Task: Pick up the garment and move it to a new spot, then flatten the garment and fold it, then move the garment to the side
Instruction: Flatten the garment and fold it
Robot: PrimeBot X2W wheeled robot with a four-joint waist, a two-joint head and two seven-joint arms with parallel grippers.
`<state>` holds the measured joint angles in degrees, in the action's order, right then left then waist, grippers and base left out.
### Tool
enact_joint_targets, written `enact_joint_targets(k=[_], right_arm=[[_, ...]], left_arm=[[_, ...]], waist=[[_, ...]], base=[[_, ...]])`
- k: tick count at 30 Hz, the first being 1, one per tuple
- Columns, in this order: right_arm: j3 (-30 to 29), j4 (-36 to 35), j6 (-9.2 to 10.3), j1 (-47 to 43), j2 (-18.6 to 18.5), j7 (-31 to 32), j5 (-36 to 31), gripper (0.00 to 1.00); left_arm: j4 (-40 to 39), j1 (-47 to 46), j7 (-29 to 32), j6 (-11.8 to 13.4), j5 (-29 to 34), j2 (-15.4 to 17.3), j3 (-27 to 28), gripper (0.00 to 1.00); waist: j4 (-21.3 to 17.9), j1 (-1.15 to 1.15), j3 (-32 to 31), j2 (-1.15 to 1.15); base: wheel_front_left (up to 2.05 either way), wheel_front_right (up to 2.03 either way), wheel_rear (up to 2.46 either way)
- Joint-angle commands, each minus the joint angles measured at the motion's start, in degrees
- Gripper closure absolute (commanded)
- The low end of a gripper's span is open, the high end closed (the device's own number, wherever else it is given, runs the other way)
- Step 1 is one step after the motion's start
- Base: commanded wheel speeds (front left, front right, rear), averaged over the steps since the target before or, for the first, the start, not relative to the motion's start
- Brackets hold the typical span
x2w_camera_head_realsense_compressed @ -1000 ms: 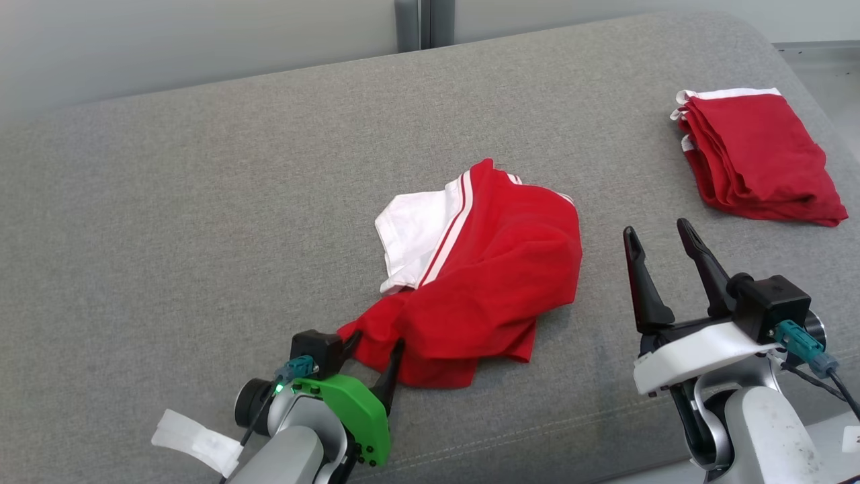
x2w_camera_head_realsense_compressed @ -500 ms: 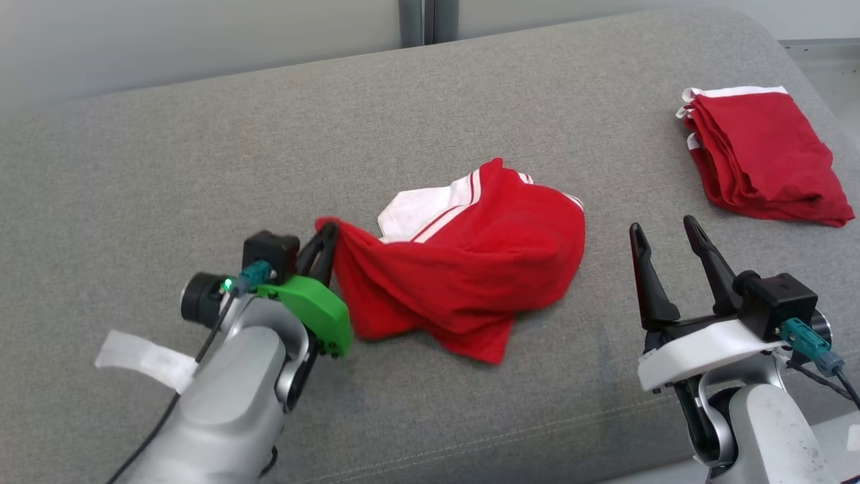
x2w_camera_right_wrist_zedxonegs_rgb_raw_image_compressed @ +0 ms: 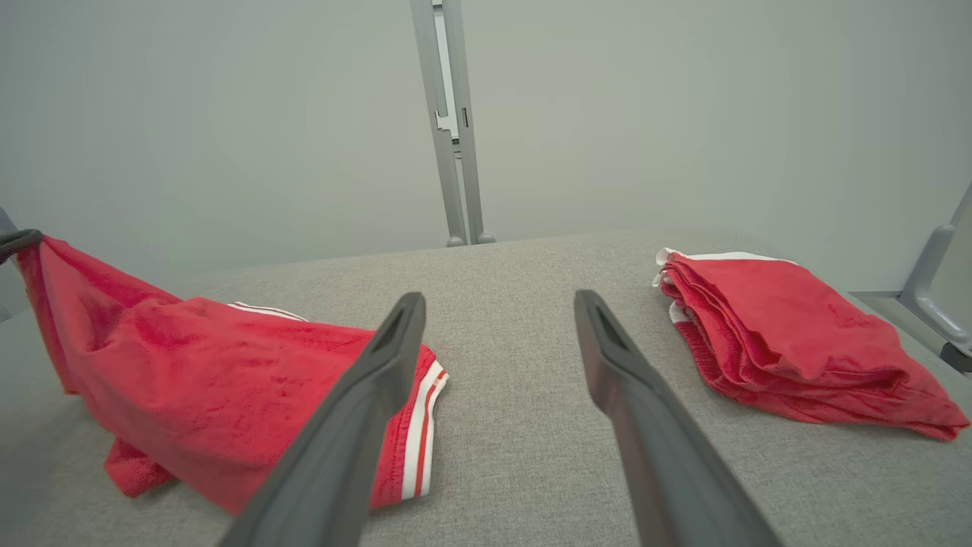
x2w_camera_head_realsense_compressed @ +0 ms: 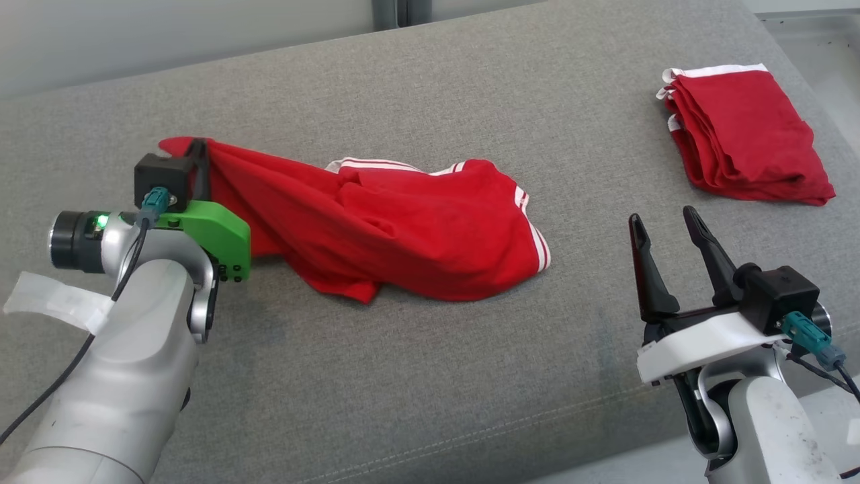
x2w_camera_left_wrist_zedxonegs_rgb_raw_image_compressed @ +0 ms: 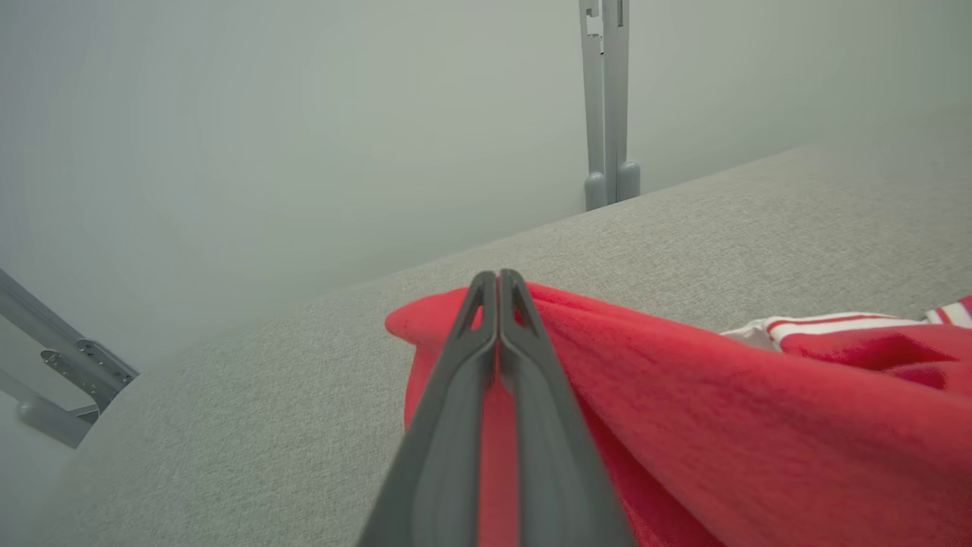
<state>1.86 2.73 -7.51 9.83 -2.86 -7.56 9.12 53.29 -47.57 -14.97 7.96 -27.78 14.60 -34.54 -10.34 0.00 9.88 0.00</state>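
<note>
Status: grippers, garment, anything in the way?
Left gripper shut on corner of red white-striped garment, rest draped on grey upholstered cushion. Right gripper open, empty. Folded red cloth pile apart, far right.

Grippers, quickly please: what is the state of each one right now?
Left gripper: closed on an edge of the red garment.
Right gripper: open, holding nothing.
</note>
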Motion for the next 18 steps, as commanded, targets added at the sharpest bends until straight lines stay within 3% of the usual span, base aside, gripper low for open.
enact_joint_targets(k=[1, 2, 3, 4, 5, 6, 11, 18], right_arm=[[-0.2, 0.1, 0.04, 0.7, -0.1, -0.2, 0.2, 0.00], [-0.2, 0.2, 0.04, 0.8, -0.1, -0.3, 0.2, 0.00], [-0.3, 0.3, 0.04, 0.8, -0.1, -0.5, 0.2, 0.00], [-0.3, 0.5, 0.04, 0.9, -0.1, -0.6, 0.2, 0.00], [-0.3, 0.6, 0.04, 0.9, -0.1, -0.6, 0.3, 0.00], [-0.4, 0.7, 0.04, 1.0, -0.1, -0.7, 0.4, 0.00], [-0.6, 1.8, 0.04, 1.3, -0.1, -0.3, 0.1, 0.00], [-0.8, 2.6, 0.04, 2.0, -0.1, 1.1, -1.5, 0.00]], left_arm=[[0.6, -0.7, -0.3, 1.1, 0.5, 0.5, 0.4, 1.00], [1.4, -0.3, -0.3, 1.6, 0.5, 0.5, 0.7, 0.94], [2.2, 0.3, -0.3, 2.0, 0.3, 0.6, 1.0, 0.75], [2.8, 0.8, -0.3, 2.3, 0.3, 0.5, 1.1, 0.55], [3.5, 1.4, -0.3, 2.2, 0.1, 0.3, 1.2, 0.11], [4.0, 2.0, -0.3, 1.6, -0.2, 0.0, 1.2, 0.00], [0.5, 5.0, -0.3, 0.8, 0.9, -0.4, 2.4, 0.00], [-15.7, 15.9, -0.3, 0.6, 3.9, -0.1, 8.4, 0.00]], waist=[[-0.6, 0.00, 0.7, 0.00], [-0.6, 0.00, 0.9, 0.00], [-0.7, 0.00, 1.0, 0.00], [-0.7, 0.00, 1.1, 0.00], [-0.6, 0.00, 1.2, 0.00], [-0.6, 0.00, 1.2, 0.00], [0.9, 0.00, 0.8, 0.00], [4.6, 0.00, -1.0, 0.00]], base=[[0.00, 0.00, 0.00], [0.00, 0.00, 0.00], [0.00, 0.00, 0.00], [0.00, 0.00, 0.00], [0.00, 0.00, 0.00], [0.00, 0.00, 0.00], [0.00, 0.00, 0.00], [0.00, 0.00, 0.00]])
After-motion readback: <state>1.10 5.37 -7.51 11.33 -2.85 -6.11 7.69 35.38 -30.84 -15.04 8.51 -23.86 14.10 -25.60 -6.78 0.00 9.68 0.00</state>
